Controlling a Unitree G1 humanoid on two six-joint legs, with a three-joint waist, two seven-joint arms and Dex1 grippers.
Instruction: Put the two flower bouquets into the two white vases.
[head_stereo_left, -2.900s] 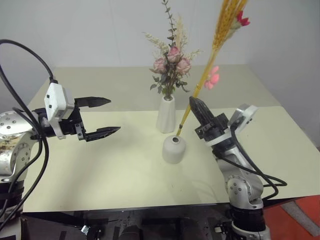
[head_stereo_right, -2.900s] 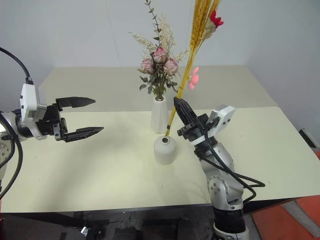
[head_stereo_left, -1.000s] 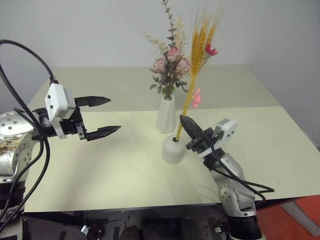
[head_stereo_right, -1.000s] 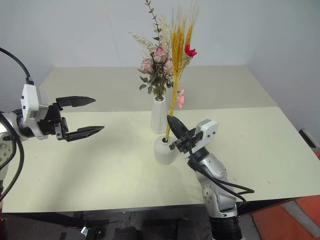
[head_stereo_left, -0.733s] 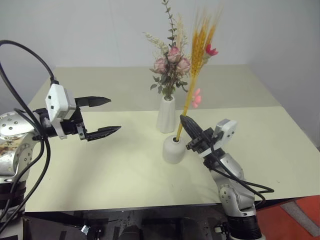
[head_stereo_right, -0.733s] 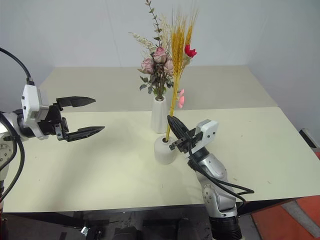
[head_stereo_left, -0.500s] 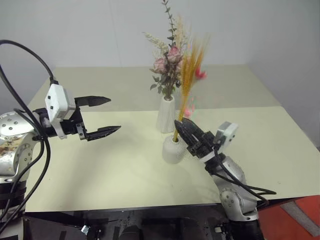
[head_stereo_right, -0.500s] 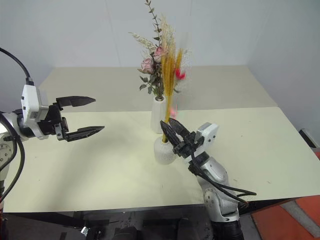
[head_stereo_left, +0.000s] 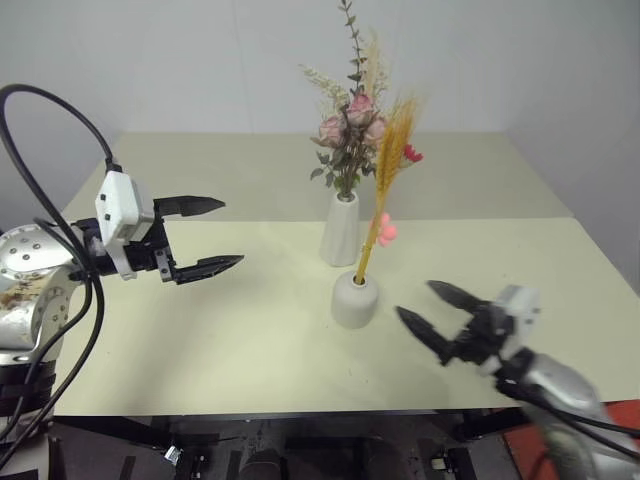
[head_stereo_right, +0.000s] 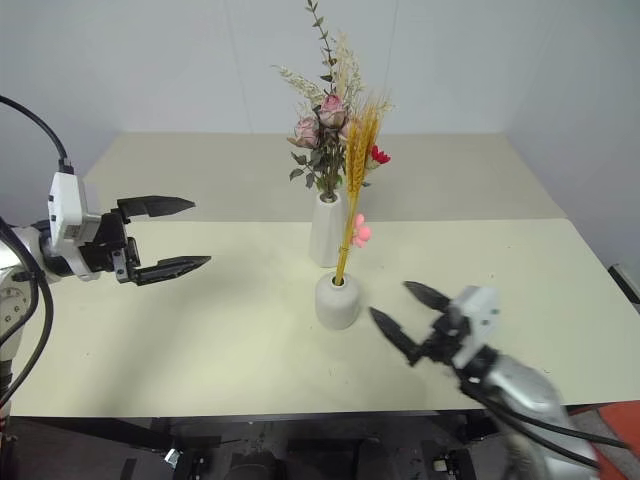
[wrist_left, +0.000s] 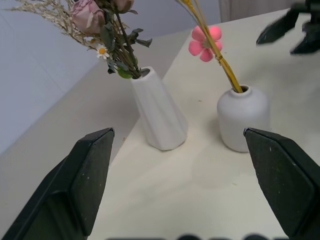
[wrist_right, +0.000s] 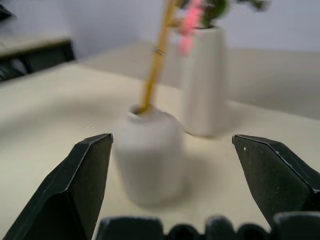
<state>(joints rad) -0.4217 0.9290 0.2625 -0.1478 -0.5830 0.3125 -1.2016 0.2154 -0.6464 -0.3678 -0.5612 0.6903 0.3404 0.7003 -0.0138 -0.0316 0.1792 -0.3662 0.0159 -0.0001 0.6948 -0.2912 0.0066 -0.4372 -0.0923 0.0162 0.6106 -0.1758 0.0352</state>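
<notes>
Pale worktop (head_stereo_left: 250, 350) under both vases. Right end effector (head_stereo_left: 438, 308) spread wide, holding nothing, just beside squat vase (head_stereo_left: 355, 299) with yellow grass bunch (head_stereo_left: 388, 180). Left end effector (head_stereo_left: 205, 235) spread too, well apart from tall vase (head_stereo_left: 340, 229) with rose bunch (head_stereo_left: 352, 140).

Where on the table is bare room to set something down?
The table is bare between the left gripper and the squat vase, and right of both vases. Crowded: the middle, where tall vase and squat vase stand close.
</notes>
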